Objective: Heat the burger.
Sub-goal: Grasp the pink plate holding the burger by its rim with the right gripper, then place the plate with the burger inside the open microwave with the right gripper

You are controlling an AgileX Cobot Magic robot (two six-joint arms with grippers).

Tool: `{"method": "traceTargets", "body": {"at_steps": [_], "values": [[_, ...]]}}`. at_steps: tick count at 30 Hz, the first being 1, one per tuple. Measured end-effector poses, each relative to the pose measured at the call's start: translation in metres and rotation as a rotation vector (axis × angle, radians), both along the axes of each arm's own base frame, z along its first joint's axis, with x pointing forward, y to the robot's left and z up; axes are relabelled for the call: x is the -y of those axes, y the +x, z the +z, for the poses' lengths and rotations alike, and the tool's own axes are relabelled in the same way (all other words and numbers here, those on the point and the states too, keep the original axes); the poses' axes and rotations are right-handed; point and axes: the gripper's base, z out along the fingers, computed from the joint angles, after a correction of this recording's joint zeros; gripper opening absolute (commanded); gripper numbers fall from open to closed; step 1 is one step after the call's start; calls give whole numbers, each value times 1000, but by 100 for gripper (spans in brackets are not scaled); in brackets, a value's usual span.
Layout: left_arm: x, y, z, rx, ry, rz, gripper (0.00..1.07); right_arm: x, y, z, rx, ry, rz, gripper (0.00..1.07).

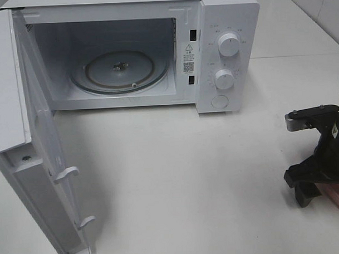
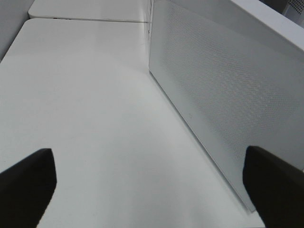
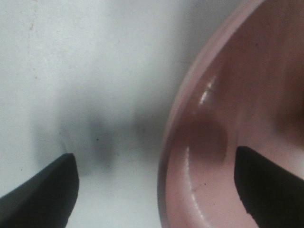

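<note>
The burger is out of view in every frame. My right gripper (image 1: pixel 303 193) hangs low at the right edge of the table over a round pink plate (image 1: pixel 338 198). In the right wrist view the right gripper (image 3: pixel 154 190) is open and straddles the rim of the pink plate (image 3: pixel 228 118). One finger (image 3: pixel 45 190) is over the white table and the other finger (image 3: pixel 268 187) is over the plate's inside. Nothing shows on the visible part of the plate. My left gripper (image 2: pixel 151 190) is open over bare table, with nothing between its fingers.
A white microwave (image 1: pixel 228 52) stands at the back. Its door (image 1: pixel 43 165) is swung wide open to the left, and a glass turntable (image 1: pixel 120 70) lies inside. The left wrist view shows the door's meshed panel (image 2: pixel 228 95) close beside the left gripper.
</note>
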Motion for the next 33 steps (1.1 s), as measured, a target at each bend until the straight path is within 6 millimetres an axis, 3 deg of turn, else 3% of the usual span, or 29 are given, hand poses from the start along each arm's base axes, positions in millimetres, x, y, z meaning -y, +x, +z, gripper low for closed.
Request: {"method": "traceTargets", "body": {"at_steps": [8, 12, 14, 15, 16, 17, 19, 20, 21, 22, 23, 26, 33], "values": [[0, 0, 0, 0, 0, 0, 100, -1, 2, -8, -10, 7, -5, 82], [0, 0, 0, 0, 0, 0, 100, -1, 2, -8, -10, 10, -8, 73], [0, 0, 0, 0, 0, 0, 100, -1, 3, -8, -7, 9, -9, 61], [0, 0, 0, 0, 0, 0, 100, -1, 3, -8, -7, 9, -9, 61], [0, 0, 0, 0, 0, 0, 100, -1, 3, -7, -5, 4, -3, 50], [0, 0, 0, 0, 0, 0, 100, -1, 3, -7, -5, 4, -3, 50], [0, 0, 0, 0, 0, 0, 100, 1, 4, -7, -3, -11, 14, 32], [0, 0, 0, 0, 0, 0, 100, 1, 4, -7, -3, -11, 14, 32], [0, 0, 0, 0, 0, 0, 100, 1, 4, -7, -2, -15, 20, 20], [0, 0, 0, 0, 0, 0, 100, 1, 4, -7, -2, -15, 20, 20], [0, 0, 0, 0, 0, 0, 100, 3, 4, -7, -2, -21, 24, 7], [0, 0, 0, 0, 0, 0, 100, 3, 5, -6, -5, -21, 21, 0], [0, 0, 0, 0, 0, 0, 100, 2, 5, -6, -5, -22, 13, 0]]}}
